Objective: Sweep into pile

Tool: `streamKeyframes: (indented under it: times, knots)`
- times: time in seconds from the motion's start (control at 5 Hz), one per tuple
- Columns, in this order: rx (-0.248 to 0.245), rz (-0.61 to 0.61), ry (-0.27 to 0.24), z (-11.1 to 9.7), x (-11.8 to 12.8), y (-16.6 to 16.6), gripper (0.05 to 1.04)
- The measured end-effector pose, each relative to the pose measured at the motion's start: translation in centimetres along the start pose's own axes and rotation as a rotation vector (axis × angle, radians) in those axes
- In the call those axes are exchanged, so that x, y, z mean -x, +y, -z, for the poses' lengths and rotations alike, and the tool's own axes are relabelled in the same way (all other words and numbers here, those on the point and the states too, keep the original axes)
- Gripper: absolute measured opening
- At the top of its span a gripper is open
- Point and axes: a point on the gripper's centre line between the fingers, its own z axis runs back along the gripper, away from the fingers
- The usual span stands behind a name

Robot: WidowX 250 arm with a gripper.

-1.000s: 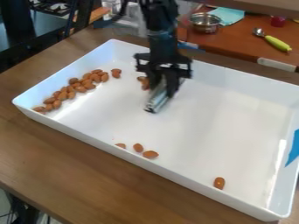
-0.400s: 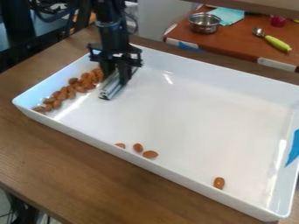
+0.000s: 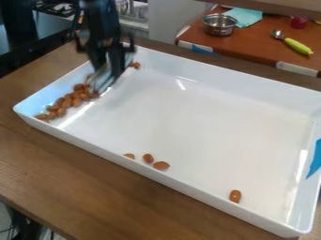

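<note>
Sweeping well here means we keep the scraper (image 3: 103,82) low on the floor of the white tray (image 3: 207,122) and push gently toward the wall, so the almond pile (image 3: 70,100) bunches up without nuts slipping round the ends. We should then gather the loose almond (image 3: 135,65) near the far corner, the three strays (image 3: 149,158) by the near wall and the lone nut (image 3: 235,196) farther right, each likely wanting a slow, separate push. Our end effector (image 3: 108,67) is closed on the scraper, whose lower end seems to touch the pile's far end.
</note>
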Motion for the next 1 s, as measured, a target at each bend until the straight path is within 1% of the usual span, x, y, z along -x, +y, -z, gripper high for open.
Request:
streamKeyframes:
  times: [0.2,0.4,0.6,0.8,1.0]
  knots:
    - [0.137,0.004,-0.094,-4.4,0.1,-4.5,0.378]
    - [0.188,0.041,-0.096,-4.6,1.2,-9.7,0.378]
    - [0.18,0.089,-0.087,-3.5,2.8,-14.4,0.378]
    - [0.127,0.103,-0.073,-1.0,5.1,-18.4,0.378]
    - [0.135,0.064,-0.058,0.2,7.4,-22.1,0.378]
